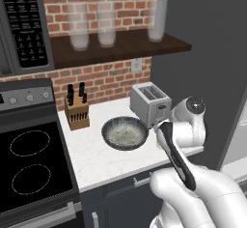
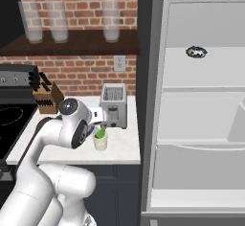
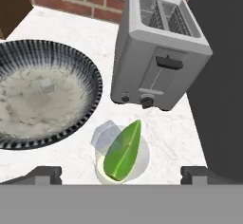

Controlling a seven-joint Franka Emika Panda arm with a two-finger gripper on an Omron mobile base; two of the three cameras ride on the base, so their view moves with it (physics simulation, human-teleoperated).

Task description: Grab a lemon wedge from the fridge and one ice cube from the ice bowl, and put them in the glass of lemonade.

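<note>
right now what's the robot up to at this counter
The arm is over the counter with its open fingers above the glass of lemonade. A lemon wedge already stands in the glass, free of the fingers. Beside it, the ice bowl holds an ice cube that has not been picked up. The toaster stands behind, and the fridge is open.
</note>
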